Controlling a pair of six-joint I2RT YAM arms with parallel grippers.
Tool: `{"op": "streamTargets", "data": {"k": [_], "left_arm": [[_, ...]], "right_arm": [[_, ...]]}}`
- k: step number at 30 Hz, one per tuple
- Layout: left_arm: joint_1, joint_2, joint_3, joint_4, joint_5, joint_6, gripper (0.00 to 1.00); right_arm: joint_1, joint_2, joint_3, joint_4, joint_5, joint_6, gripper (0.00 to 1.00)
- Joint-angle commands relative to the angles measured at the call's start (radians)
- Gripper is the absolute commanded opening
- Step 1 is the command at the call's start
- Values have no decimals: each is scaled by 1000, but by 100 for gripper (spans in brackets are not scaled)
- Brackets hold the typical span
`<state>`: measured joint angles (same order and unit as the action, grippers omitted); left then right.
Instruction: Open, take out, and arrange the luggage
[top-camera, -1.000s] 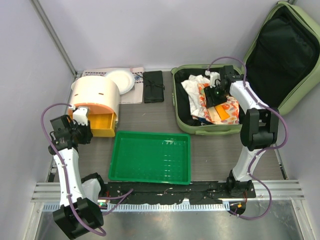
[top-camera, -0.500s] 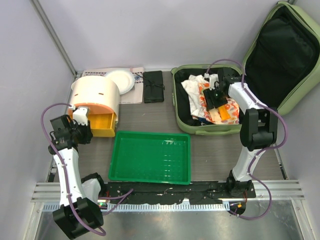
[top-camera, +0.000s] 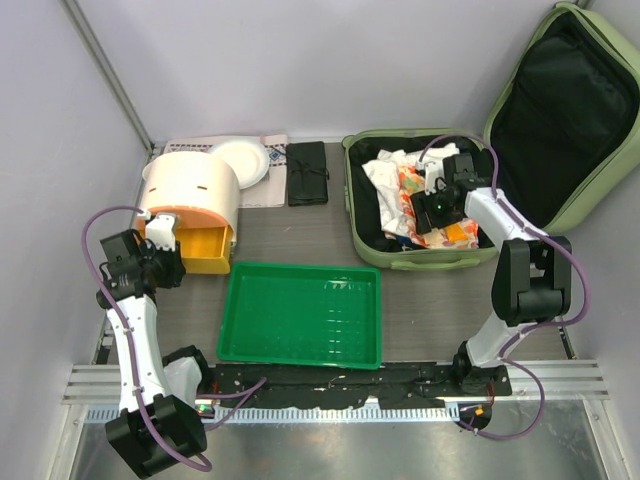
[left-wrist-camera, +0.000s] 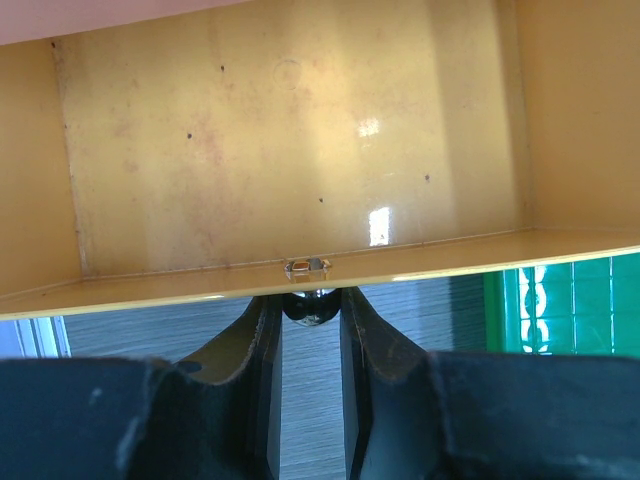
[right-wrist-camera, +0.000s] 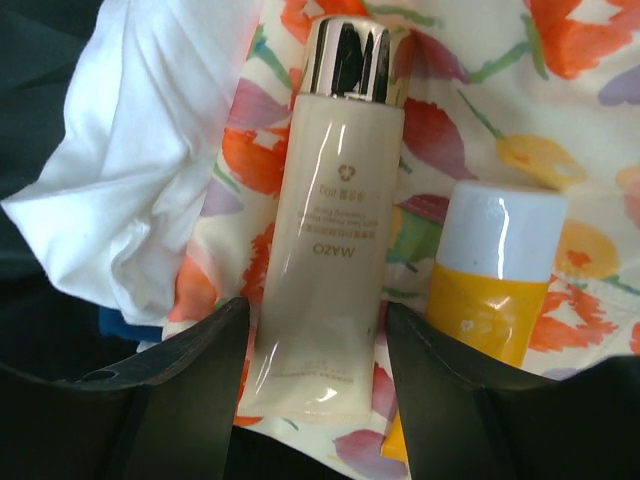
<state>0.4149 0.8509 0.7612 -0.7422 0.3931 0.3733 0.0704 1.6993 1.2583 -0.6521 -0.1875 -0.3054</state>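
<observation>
**Two arms, two stations: a drawer at left, the open luggage at right**

The luggage (top-camera: 400, 258) lies at the far right of the table (top-camera: 420, 310). Its pale green base is flat and open. Its lid (top-camera: 570, 110) is tilted back towards the right wall, with the black lining facing out. Inside the base are a white cloth (right-wrist-camera: 130, 180) and a floral cloth (right-wrist-camera: 480, 120). Two bottles rest on the floral cloth. One is a cream bottle (right-wrist-camera: 330, 230) with a shiny metallic cap, and just beside it is a yellow bottle (right-wrist-camera: 495, 290) with a white cap.

The right gripper (right-wrist-camera: 315, 315) hangs over these contents with its jaws spread wide. One finger stands on either side of the cream bottle's lower end. Whether the fingers (right-wrist-camera: 190, 380) touch the bottle cannot be told.

The left gripper (left-wrist-camera: 311, 320) is at the round cream-and-orange container (top-camera: 195, 190) on the far left. Its jaws are drawn nearly together and pinch a small dark knob (left-wrist-camera: 312, 305) under the front edge of the yellow drawer (left-wrist-camera: 300, 150), which stands pulled out.

A bright green tray (top-camera: 300, 315) sits in the middle of the table, near the drawer. Behind the container are a white plate (top-camera: 243, 160) and a folded black pouch (top-camera: 307, 173), the pouch close to the luggage.
</observation>
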Motion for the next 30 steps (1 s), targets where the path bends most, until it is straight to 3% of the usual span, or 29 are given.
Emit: {"op": "streamTargets", "data": {"k": [1,10,18,24,30], "left_arm": [[1,4,24,-11,36,-1,0],[1,0,24,-16,33,6,0],[-1,-1,23,-22,32,10,0],[1,-3,26,-28,33,12,0],[-1,-1,23,-23,33,13,0]], "right_arm": [[-4,-76,-45,31,-26,-18,62],[-7,-87,-13,48,-36,-18,36],[12,-99,137,6,-147,-9,28],[136,-104,233,-40,-279,-40,24],[354,-81,309,8,-339,-37,22]]}}
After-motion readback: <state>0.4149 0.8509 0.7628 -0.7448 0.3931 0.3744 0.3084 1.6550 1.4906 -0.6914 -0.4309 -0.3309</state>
